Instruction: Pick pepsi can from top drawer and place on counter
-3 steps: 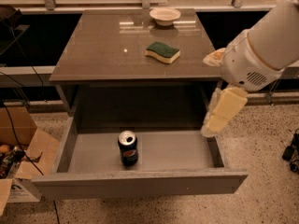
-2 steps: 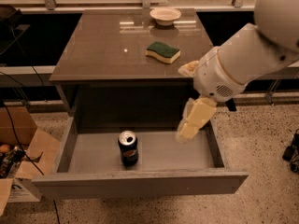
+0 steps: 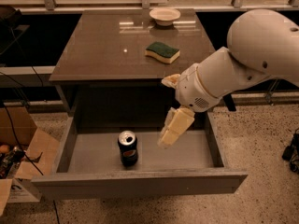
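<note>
The counter (image 3: 107, 45) is glossy grey-brown with pale glints. Towards its right edge lies a sponge (image 3: 162, 52), dark green over yellow; at the far edge, a cream bowl (image 3: 164, 16). The top drawer (image 3: 140, 182) is plain grey. The pepsi can (image 3: 127, 149) is dark blue, silver-topped, with a red-white-blue logo. The cream-yellow gripper (image 3: 166, 138), on a white arm (image 3: 243, 59), hangs below the counter's front edge, right of the can.

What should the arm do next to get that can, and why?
Probably ease the end effector down and sideways toward the pepsi can. It hangs over the open top drawer, beside the upright can but apart from it.
</note>
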Robot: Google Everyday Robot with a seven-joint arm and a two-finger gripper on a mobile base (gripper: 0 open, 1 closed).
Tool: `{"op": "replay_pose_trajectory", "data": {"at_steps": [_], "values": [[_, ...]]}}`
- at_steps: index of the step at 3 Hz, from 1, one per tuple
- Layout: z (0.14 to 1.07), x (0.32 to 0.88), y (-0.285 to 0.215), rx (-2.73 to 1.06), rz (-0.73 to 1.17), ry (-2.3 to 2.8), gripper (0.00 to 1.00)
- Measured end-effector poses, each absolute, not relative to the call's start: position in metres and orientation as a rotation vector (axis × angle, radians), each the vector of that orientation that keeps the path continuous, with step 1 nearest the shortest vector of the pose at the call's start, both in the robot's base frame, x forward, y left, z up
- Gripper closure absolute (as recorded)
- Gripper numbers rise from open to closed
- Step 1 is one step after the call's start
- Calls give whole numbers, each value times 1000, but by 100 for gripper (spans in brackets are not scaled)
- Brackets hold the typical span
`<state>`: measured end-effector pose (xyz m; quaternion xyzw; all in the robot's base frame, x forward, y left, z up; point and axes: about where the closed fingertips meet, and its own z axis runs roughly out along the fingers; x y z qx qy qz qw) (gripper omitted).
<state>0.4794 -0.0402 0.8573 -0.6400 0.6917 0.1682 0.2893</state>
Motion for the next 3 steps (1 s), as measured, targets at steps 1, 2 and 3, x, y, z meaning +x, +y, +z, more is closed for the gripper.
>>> {"op": "replay_pose_trajectory", "data": {"at_steps": [1,2,3], "values": [[840,486,-28,-1675,470,1861,0],[805,501,-1,-1658,525,1853,0],[765,518,22,-1646,580,1867,0]]}}
